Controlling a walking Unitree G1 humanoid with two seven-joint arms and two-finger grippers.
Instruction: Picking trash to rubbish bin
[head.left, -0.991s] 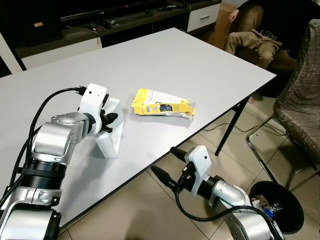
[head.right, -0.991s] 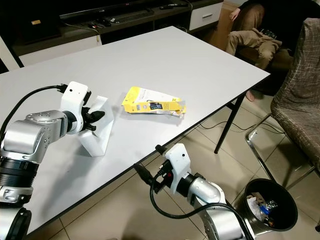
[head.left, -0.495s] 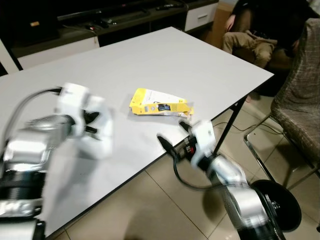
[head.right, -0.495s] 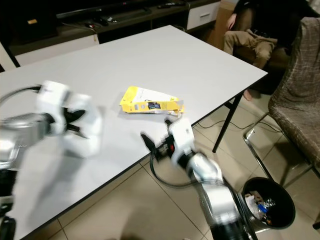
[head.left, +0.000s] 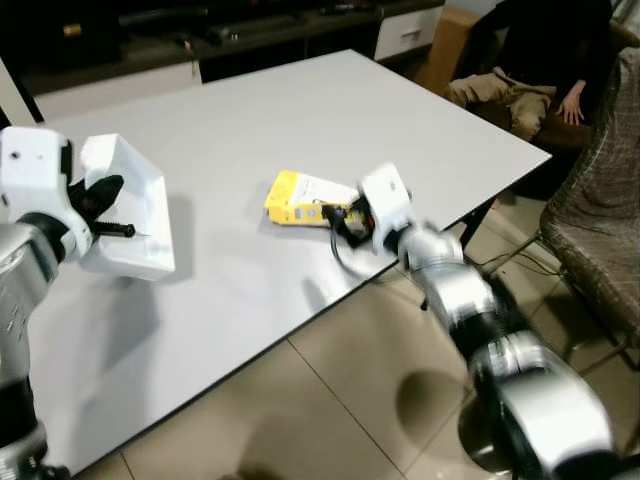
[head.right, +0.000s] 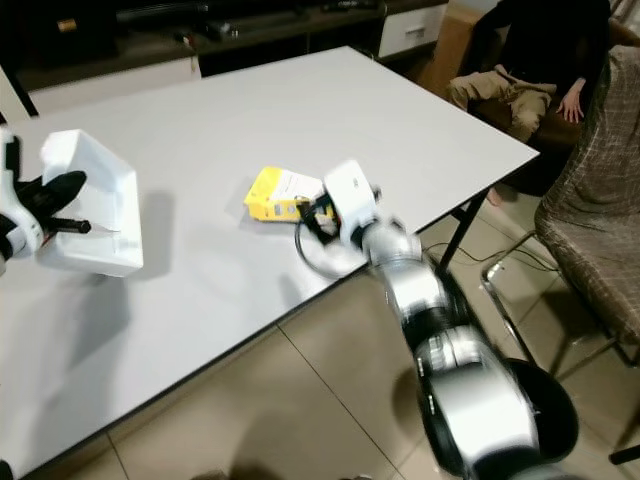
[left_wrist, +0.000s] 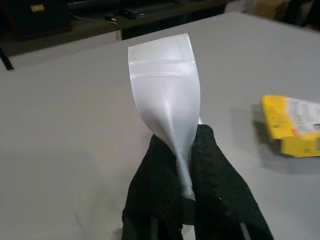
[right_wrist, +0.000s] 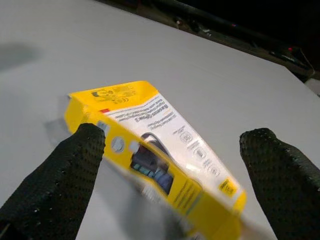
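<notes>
The counter (head.left: 300, 110) carries the yellow carton (head.left: 300, 198) near its edge. The left gripper (left_wrist: 182, 165) is clamped on a white tray (head.left: 125, 205), lifted for disposal. The right gripper (right_wrist: 170, 165), fingers wide, is held above and short of the carton.

Flattened yellow cardboard box (right_wrist: 155, 155): small printed lines and symbols on white panel, blurred, none legible.

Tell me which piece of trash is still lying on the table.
The yellow box: it lies flat on the table below and beyond the open right gripper's fingers. The white tray is lifted, pinched in the left gripper.
</notes>
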